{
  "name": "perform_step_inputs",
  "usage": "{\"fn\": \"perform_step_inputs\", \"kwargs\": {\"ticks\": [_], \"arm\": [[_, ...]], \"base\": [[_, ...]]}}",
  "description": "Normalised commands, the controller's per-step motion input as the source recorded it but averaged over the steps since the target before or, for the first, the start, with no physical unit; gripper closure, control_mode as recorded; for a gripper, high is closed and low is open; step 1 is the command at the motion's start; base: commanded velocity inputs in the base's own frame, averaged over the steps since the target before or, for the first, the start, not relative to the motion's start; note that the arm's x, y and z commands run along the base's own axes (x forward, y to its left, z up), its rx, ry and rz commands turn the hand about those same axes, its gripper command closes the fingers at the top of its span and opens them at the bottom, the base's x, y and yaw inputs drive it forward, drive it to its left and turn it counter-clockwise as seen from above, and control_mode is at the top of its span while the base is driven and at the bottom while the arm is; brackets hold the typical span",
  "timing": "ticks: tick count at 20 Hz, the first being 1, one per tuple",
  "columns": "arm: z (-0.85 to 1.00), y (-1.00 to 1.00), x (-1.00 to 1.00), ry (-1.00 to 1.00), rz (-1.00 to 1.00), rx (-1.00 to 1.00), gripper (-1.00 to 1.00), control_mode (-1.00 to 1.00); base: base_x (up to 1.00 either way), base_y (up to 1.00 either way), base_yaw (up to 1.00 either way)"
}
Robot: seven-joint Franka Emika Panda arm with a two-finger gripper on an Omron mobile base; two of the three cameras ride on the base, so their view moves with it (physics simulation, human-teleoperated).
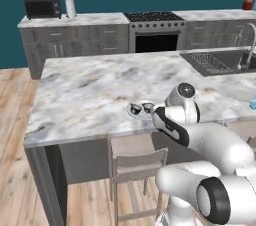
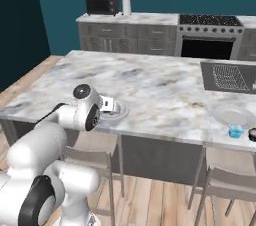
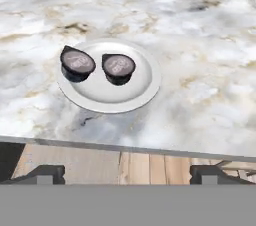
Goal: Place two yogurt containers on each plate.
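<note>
Fingers (image 3: 128,174) spread, empty. Near plate (image 3: 145,87) holds two dark cups (image 3: 77,62) (image 3: 118,66): done. Far plate (image 2: 233,115) bare; blue cup (image 2: 236,130) beside it.

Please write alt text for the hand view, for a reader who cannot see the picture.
Two dark yogurt cups with pale tops sit side by side on a round white plate near the edge of a marble counter. The end effector is open, its fingertips wide apart below the counter edge, holding nothing.

Both base views look forward and down from behind the arm over the marble island (image 1: 90,95), sharing it. The hand view looks down close at the near plate (image 3: 142,87).
</note>
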Motion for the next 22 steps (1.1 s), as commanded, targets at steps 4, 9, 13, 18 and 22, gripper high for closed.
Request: {"fn": "perform_step_inputs", "kwargs": {"ticks": [4, 9, 13, 18, 22], "arm": [[0.00, 0.00, 0.00, 0.00, 0.00, 0.00, -1.00, 1.00], [0.00, 0.00, 0.00, 0.00, 0.00, 0.00, -1.00, 1.00], [0.00, 0.00, 0.00, 0.00, 0.00, 0.00, -1.00, 1.00], [0.00, 0.00, 0.00, 0.00, 0.00, 0.00, -1.00, 1.00], [0.00, 0.00, 0.00, 0.00, 0.00, 0.00, -1.00, 1.00]], "base": [[-0.53, -1.00, 0.00], [-0.13, -1.00, 0.00], [0.00, -1.00, -0.03], [0.11, -1.00, -0.06], [0.79, -0.74, -0.04]]}}
